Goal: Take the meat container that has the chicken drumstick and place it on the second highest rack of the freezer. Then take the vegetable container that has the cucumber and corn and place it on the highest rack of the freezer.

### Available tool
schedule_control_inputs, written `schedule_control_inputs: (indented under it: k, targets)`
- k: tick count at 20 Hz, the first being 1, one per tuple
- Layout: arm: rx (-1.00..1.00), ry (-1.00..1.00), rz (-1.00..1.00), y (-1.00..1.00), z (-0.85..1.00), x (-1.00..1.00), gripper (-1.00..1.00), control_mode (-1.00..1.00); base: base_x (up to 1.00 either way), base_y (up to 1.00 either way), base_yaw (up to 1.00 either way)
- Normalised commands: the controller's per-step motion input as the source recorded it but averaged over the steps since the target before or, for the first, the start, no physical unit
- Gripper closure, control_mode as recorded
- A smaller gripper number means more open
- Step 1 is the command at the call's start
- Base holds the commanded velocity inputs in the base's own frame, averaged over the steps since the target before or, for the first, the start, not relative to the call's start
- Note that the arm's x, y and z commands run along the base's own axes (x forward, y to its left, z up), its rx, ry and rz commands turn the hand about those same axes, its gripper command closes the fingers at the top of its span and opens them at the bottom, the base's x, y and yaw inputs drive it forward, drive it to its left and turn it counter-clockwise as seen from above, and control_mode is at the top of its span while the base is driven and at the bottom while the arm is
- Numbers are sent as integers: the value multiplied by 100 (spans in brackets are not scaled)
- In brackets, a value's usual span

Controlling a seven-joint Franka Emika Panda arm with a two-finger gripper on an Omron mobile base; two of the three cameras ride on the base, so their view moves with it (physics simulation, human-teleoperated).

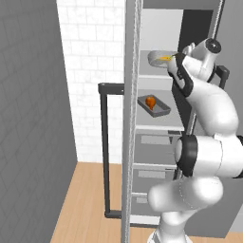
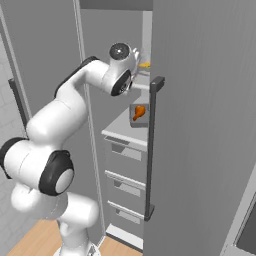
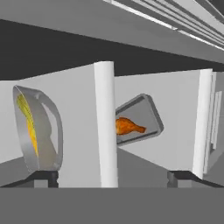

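The freezer stands open. On its highest rack sits the vegetable container, a pale bowl with the yellow corn showing; the cucumber is hidden. One shelf lower, on the second highest rack, lies the meat container, a dark tray holding the orange-brown chicken drumstick. My gripper is open at the top shelf's front with nothing between its fingers. In the rolled hand view the vegetable container is beyond the left fingertip, and the meat container is further in.
The open freezer door's edge and its dark bar handle stand left of the shelves. Pale drawers fill the unit below the racks. A closed grey door with a dark handle is close on the right. White tiled wall and wooden floor lie left.
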Motion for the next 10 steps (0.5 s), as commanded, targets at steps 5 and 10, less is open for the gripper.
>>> schedule_control_inputs:
  k: [5,10]
  targets:
    - [-12,23,1,68,-1,-87,-100,-100,0,0,0]
    - [-6,12,7,45,-12,-99,-100,-100,0,0,0]
